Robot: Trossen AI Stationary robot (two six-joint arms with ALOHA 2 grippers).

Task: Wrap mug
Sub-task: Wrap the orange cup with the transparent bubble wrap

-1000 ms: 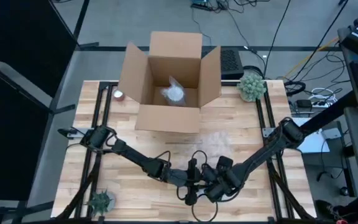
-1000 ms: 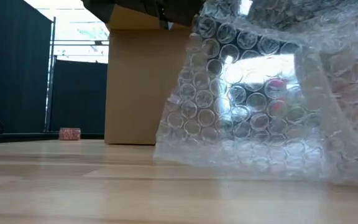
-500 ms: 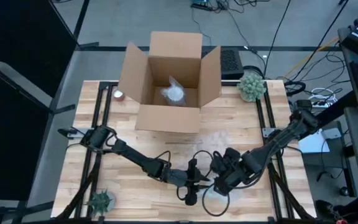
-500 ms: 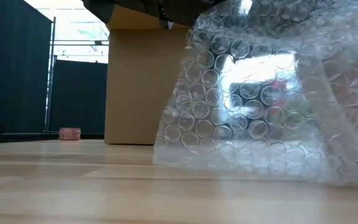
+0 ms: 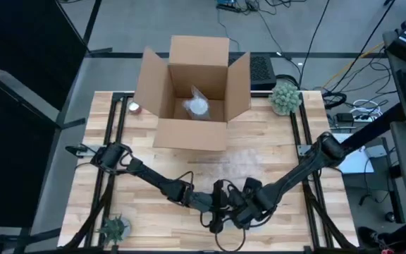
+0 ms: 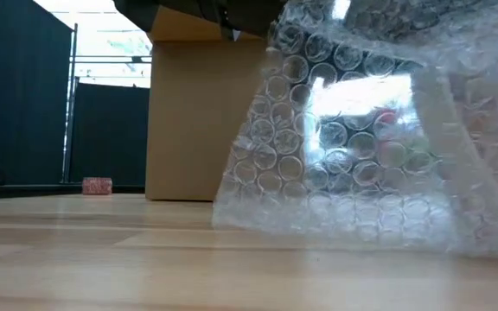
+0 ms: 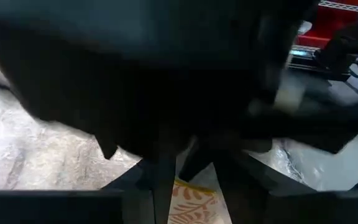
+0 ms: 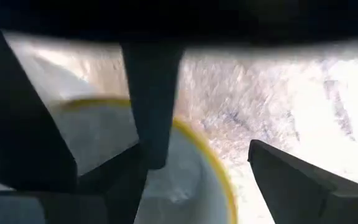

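Meeting over the near-centre of the wooden table (image 5: 273,141), the left gripper (image 5: 218,209) and right gripper (image 5: 244,210) crowd a yellow-rimmed mug (image 8: 166,180) lying on a sheet of bubble wrap (image 6: 361,164) — the right gripper's fingers (image 8: 151,106) stand apart, one reaching inside the rim, while whether the left gripper is clenched or released cannot be told. Doing this step well likely means steadying the mug with one gripper while the other draws a loose edge of wrap snugly over it — no slack, no sliding. An open cardboard box (image 5: 192,92) waits farther back.
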